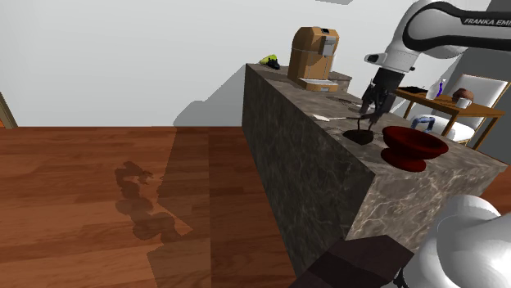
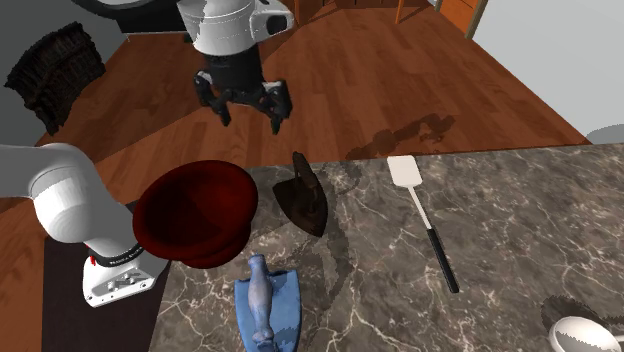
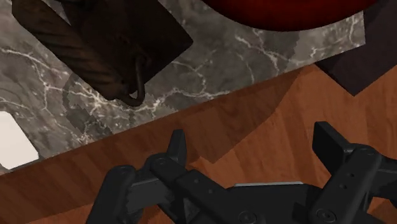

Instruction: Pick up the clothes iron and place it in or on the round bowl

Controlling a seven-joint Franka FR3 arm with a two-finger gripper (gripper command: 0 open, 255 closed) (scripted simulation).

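Iron (image 2: 303, 195) rests on countertop (image 2: 500, 230), apart from wide-spread hand (image 2: 251, 119).

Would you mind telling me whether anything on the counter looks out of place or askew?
Nothing stands out: the dark iron sits flat near the edge of the counter, the red bowl stands upright beside it, and nothing is spilled.

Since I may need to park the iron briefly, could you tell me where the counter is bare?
Widest bare marble lies beyond the spatula, toward the second exterior view's right. A narrower strip separates spatula and iron. Bowl, iron and the blue object crowd together.
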